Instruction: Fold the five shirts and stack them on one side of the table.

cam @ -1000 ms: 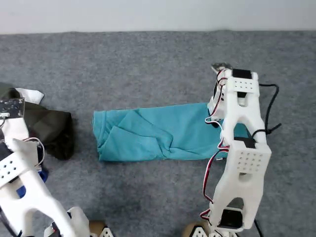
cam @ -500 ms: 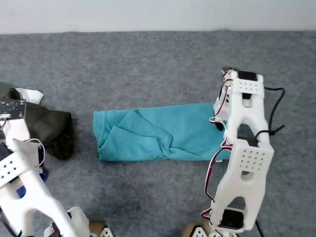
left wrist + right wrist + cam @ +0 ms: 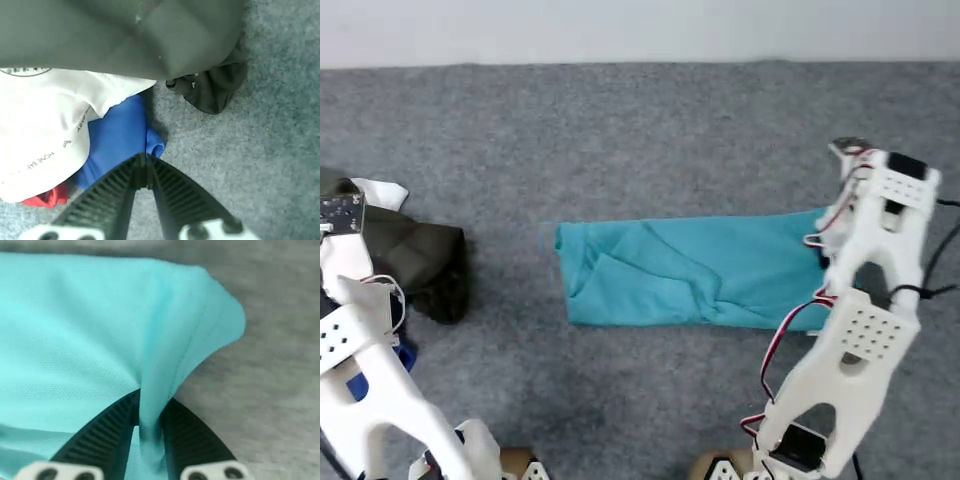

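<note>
A teal shirt (image 3: 690, 272) lies stretched in a long band across the middle of the table. My right gripper (image 3: 148, 416) is shut on a raised fold of the teal shirt (image 3: 90, 335) at its right end, under the right arm (image 3: 865, 260). My left gripper (image 3: 146, 172) is shut with nothing in it, hovering over a heap of shirts at the table's left edge: a dark olive shirt (image 3: 125, 35), a white shirt (image 3: 40, 115), a blue shirt (image 3: 117, 140) and a red shirt (image 3: 47, 198). The dark olive shirt (image 3: 415, 260) sits beside the left arm (image 3: 355, 340).
The grey carpet-like table top (image 3: 620, 130) stretches bare behind the teal shirt and in front of it. A pale wall (image 3: 640, 30) runs along the far edge.
My right arm has swung to the right with the teal shirt's end in its gripper, dragging the whole shirt rightward. The left arm has stayed put.
</note>
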You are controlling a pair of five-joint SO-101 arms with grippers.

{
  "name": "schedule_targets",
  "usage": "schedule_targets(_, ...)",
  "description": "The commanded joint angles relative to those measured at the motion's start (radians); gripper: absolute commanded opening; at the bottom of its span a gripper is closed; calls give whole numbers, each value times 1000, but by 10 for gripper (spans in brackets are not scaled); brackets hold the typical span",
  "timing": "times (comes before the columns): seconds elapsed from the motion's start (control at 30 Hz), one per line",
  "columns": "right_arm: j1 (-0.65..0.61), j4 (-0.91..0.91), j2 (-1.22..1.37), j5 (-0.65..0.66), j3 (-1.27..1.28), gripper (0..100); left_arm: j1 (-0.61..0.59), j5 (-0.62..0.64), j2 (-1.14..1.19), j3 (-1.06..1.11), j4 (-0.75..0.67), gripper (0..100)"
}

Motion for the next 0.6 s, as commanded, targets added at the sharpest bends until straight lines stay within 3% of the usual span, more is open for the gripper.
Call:
schedule_targets(0.0, 62, 7, -73, 29, -68, 11, 0, -3, -31, -36, 12, 7)
schedule_targets(0.17, 25, 105, -96, 89, -74, 11, 2, -3, -31, -31, 12, 7)
schedule_targets(0.37, -119, 223, -217, 114, -72, 11, 0, -3, -31, -30, 12, 7)
schedule_targets(0.57, -291, 232, -364, 109, 8, 11, 2, -3, -31, -30, 12, 7)
